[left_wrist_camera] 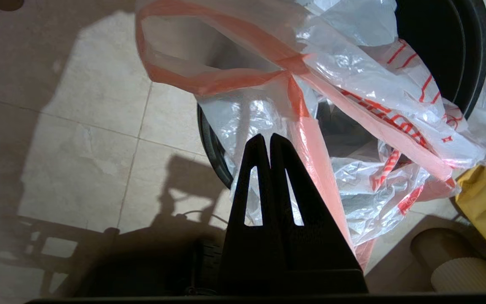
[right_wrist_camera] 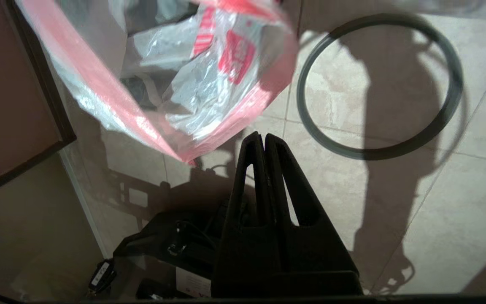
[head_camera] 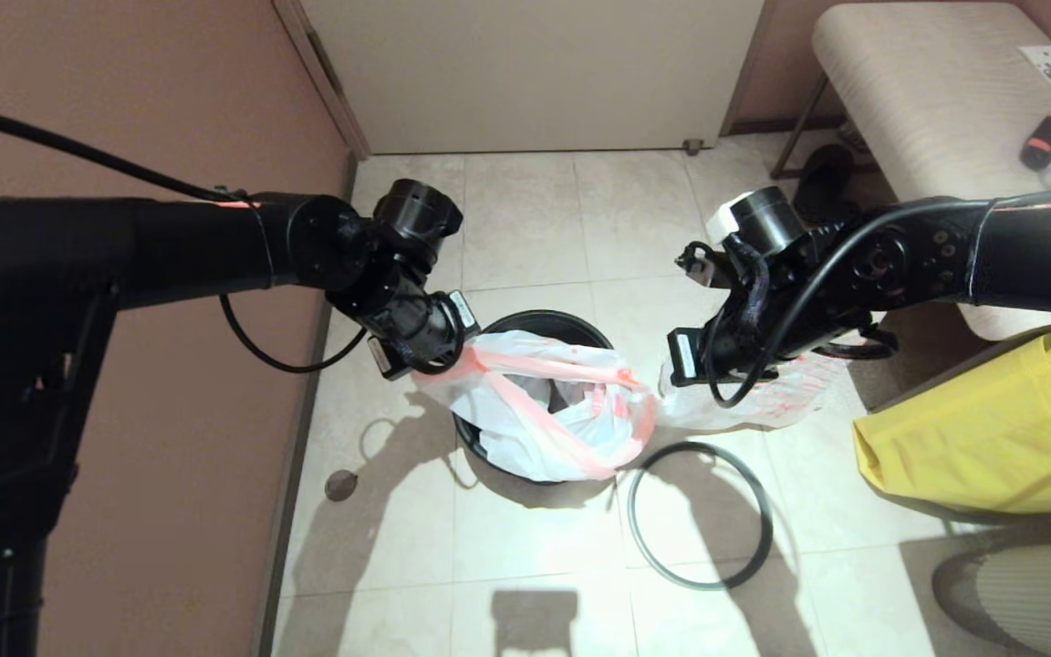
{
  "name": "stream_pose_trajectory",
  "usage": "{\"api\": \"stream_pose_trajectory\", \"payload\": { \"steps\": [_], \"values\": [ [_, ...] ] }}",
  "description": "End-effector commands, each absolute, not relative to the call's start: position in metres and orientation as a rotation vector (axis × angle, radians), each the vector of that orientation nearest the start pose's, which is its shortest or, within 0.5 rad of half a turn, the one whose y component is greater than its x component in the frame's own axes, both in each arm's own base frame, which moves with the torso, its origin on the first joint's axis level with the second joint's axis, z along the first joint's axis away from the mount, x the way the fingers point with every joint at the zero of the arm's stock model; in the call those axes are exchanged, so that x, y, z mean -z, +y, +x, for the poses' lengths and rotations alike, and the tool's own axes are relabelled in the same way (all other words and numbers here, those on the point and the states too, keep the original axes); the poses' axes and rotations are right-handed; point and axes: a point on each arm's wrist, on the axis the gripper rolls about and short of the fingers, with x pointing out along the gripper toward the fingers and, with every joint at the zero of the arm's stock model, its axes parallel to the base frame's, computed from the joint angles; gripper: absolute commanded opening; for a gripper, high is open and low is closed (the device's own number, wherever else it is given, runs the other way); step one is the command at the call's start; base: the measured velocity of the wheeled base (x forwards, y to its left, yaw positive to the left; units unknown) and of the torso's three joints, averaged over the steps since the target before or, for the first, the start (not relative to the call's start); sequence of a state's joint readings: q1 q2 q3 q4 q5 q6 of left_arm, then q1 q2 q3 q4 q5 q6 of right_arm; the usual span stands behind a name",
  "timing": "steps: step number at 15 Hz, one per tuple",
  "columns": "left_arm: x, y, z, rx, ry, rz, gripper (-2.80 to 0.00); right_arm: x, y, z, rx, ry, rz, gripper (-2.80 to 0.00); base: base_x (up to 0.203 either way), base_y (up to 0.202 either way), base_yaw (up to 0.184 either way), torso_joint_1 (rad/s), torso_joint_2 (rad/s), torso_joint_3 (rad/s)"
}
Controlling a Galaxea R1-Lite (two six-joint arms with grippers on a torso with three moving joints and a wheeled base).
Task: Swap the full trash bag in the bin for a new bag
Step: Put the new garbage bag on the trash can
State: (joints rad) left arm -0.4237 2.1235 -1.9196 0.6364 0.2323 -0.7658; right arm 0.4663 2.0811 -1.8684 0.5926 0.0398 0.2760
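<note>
Both pairs of jaws are standing fully closed. On the left gripper (left_wrist_camera: 269,137) the two black fingers (left_wrist_camera: 287,177) are pressing tip to tip over the bin's left rim; crinkled white film and a pink band of the trash bag (head_camera: 544,411) are lying just past and beside the tips, and whether any film is pinched between them cannot be told. On the right gripper (right_wrist_camera: 264,136) the fingers (right_wrist_camera: 289,177) are likewise meeting along their whole length, and the bag's pink edge (right_wrist_camera: 175,156) is hanging just ahead of the tips, seemingly not between them; only floor tile is showing around the closed tips.

Between the two grippers the translucent bag is sitting in the round black bin (head_camera: 548,321), its mouth spreading open, pink-red edging looping across the top and red print showing on the lumpy folds inside. A second stretch of thin white plastic with faint red print (head_camera: 763,392) is lying under the right wrist, beside the bin. Beyond the right gripper's tips, apart from the bin, the thin grey hoop (head_camera: 699,516) is lying flat on the tiled floor (head_camera: 525,547). On the outer side of the right arm a yellow fabric bag (head_camera: 972,429) is resting, and behind it a padded bench (head_camera: 927,100).
</note>
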Motion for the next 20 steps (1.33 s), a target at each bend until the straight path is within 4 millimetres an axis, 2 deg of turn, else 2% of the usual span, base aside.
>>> {"api": "stream_pose_trajectory", "payload": {
  "steps": [1, 2, 4, 5, 7, 9, 12, 16, 17, 18, 20],
  "values": [
    [-0.212, -0.16, 0.384, -0.139, 0.823, -0.425, -2.8, -0.234, 0.173, 0.365, -0.341, 0.821, 0.102, -2.8, 0.0, 0.0, 0.0, 0.0, 0.0, 0.0],
    [-0.206, -0.158, 0.384, -0.116, 0.85, -0.374, -2.8, -0.236, 0.165, 0.364, -0.31, 0.831, 0.107, -2.8, 0.0, 0.0, 0.0, 0.0, 0.0, 0.0],
    [-0.205, -0.156, 0.375, -0.126, 0.873, -0.398, -2.8, -0.235, 0.147, 0.342, -0.228, 0.913, 0.137, -2.8, 0.0, 0.0, 0.0, 0.0, 0.0, 0.0],
    [-0.204, -0.155, 0.37, -0.134, 0.883, -0.404, -2.8, -0.225, 0.137, 0.333, -0.186, 0.97, 0.155, -2.8, 0.0, 0.0, 0.0, 0.0, 0.0, 0.0],
    [-0.189, -0.152, 0.378, -0.148, 0.911, -0.402, -2.8, -0.206, 0.123, 0.325, -0.127, 1.041, 0.199, -2.8, 0.0, 0.0, 0.0, 0.0, 0.0, 0.0],
    [-0.187, -0.162, 0.377, -0.119, 0.911, -0.384, -2.8, -0.209, 0.13, 0.314, -0.151, 1.041, 0.196, -2.8, 0.0, 0.0, 0.0, 0.0, 0.0, 0.0],
    [-0.183, -0.169, 0.388, -0.096, 0.886, -0.379, -2.8, -0.197, 0.145, 0.314, -0.176, 1.08, 0.175, -2.8, 0.0, 0.0, 0.0, 0.0, 0.0, 0.0],
    [-0.185, -0.171, 0.394, -0.083, 0.827, -0.424, -2.8, -0.201, 0.146, 0.312, -0.18, 1.069, 0.178, -2.8, 0.0, 0.0, 0.0, 0.0, 0.0, 0.0],
    [-0.185, -0.172, 0.394, -0.079, 0.817, -0.441, -0.53, -0.201, 0.146, 0.311, -0.181, 1.067, 0.179, -2.8, 0.0, 0.0, 0.0, 0.0, 0.0, 0.0],
    [-0.187, -0.175, 0.395, -0.066, 0.805, -0.452, 0.0, -0.203, 0.145, 0.311, -0.181, 1.062, 0.181, -2.8, 0.0, 0.0, 0.0, 0.0, 0.0, 0.0],
    [-0.175, -0.179, 0.401, -0.07, 0.81, -0.445, 0.0, -0.205, 0.146, 0.31, -0.185, 1.053, 0.183, -2.8, 0.0, 0.0, 0.0, 0.0, 0.0, 0.0]
  ]
}}
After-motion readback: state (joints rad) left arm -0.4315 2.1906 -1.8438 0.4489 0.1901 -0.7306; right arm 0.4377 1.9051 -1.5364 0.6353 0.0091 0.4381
